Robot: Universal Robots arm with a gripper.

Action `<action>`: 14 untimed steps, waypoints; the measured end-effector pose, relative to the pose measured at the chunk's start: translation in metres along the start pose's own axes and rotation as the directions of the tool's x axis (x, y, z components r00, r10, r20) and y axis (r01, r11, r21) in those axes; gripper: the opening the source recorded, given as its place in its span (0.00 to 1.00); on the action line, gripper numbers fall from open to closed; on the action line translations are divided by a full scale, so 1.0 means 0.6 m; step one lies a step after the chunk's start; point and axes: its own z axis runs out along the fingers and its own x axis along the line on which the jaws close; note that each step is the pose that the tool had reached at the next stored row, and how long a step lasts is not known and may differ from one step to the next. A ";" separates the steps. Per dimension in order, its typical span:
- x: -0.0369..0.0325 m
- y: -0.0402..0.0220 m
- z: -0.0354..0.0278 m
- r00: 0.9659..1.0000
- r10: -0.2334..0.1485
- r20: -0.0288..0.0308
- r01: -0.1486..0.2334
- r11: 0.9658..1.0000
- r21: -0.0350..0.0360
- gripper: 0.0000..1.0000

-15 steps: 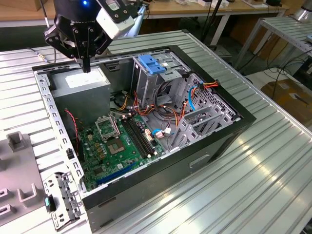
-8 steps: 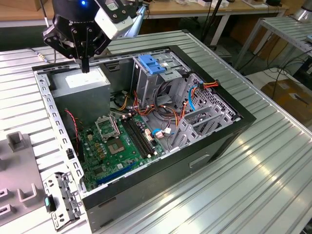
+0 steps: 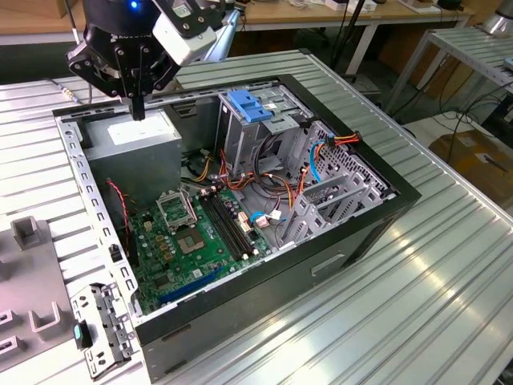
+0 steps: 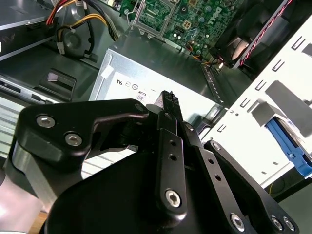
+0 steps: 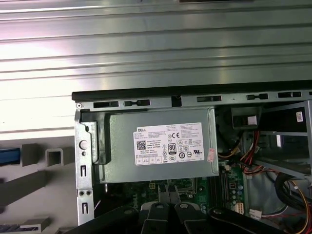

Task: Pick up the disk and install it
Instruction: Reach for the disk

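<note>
My hand, pressed together and empty, hangs above the power supply, the disk apparently the blue-railed piece on the desk beyond the case, toward the exterior view's left; crossing low could strike its wall.

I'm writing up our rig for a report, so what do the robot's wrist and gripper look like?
The gripper is matte black: chunky jointed link bars held by silver screws, tapering toward narrow tips. Above it sits a rounded black wrist body with a small blue light, and a white box is mounted on its side.
</note>
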 end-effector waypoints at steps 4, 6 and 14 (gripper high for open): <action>0.003 0.000 0.000 1.000 0.000 0.000 0.000 1.000 0.000 0.11; 0.004 0.000 0.000 1.000 0.000 0.000 0.000 1.000 0.000 0.11; 0.011 -0.001 0.000 1.000 0.000 0.000 0.000 1.000 0.000 0.11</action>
